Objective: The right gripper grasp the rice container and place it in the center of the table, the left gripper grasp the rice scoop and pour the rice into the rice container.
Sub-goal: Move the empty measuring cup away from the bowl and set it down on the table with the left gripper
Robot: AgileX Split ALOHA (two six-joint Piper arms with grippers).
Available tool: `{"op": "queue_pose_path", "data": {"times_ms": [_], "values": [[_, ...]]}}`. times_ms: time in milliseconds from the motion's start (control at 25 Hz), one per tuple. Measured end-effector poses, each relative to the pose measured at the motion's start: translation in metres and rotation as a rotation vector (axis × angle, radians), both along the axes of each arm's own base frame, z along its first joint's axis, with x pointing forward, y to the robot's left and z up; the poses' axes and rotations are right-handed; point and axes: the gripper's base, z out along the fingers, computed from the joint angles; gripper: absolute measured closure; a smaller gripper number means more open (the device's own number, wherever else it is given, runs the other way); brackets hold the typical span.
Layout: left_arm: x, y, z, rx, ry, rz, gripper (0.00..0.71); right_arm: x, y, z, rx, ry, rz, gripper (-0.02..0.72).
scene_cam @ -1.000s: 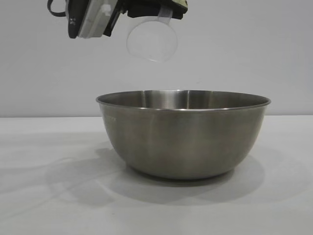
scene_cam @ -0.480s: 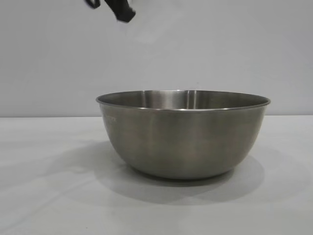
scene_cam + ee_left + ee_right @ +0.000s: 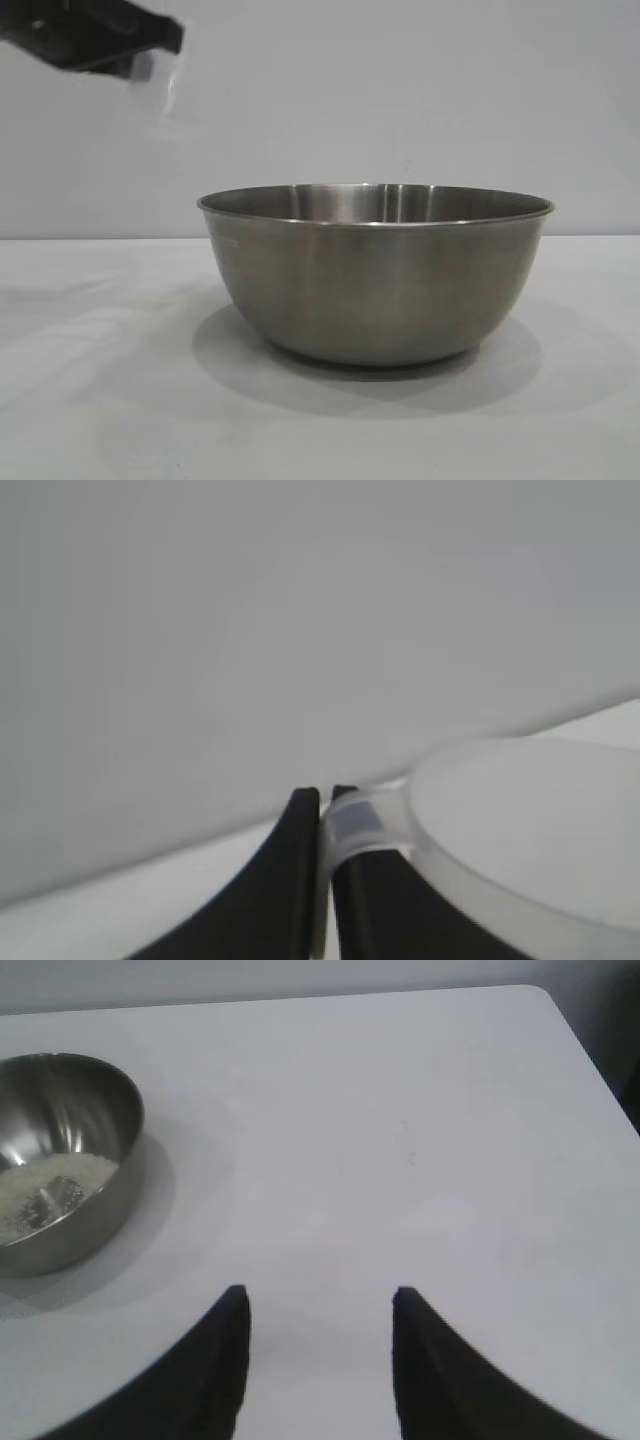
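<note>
Scoop (image 3: 160, 85) clamped by its handle in left gripper (image 3: 322, 815), I have swung clear left of bowl (image 3: 375, 275); rice (image 3: 45, 1190) lies inside. Right gripper (image 3: 320, 1310), jaws apart, idle beside bowl. Pour looks complete.

White table (image 3: 90, 400) — bearing one rice container (image 3: 375, 275).

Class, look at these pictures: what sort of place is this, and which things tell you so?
Probably a robot test bench, not a kitchen: a bare white table before a blank wall, one steel rice container holding rice, and black robot grippers, the left gripper holding a clear plastic rice scoop.
</note>
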Motion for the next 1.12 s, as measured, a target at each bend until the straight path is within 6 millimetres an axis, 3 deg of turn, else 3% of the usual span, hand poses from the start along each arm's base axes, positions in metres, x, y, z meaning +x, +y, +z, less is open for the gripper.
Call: {"op": "queue_pose_path", "data": {"times_ms": [160,320,560,800,1040,1120], "values": [[-0.013,0.019,-0.035,0.0,0.087,0.055,0.71,0.0,0.0,0.0,0.0,0.0,0.0,0.381],[-0.026,0.023,-0.059,0.023,0.145,0.053,0.71,0.0,0.0,0.0,0.0,0.0,0.0,0.381],[-0.032,0.024,-0.083,0.045,0.209,0.055,0.71,0.0,0.0,0.0,0.0,0.0,0.0,0.381],[-0.048,0.026,-0.094,0.069,0.255,0.027,0.71,0.0,0.0,0.0,0.0,0.0,0.0,0.381],[-0.063,0.028,-0.099,0.078,0.268,-0.004,0.448,0.0,0.0,0.0,0.0,0.0,0.0,0.381],[-0.07,0.029,-0.101,0.076,0.278,-0.005,0.448,0.0,0.0,0.0,0.0,0.0,0.0,0.381]]}}
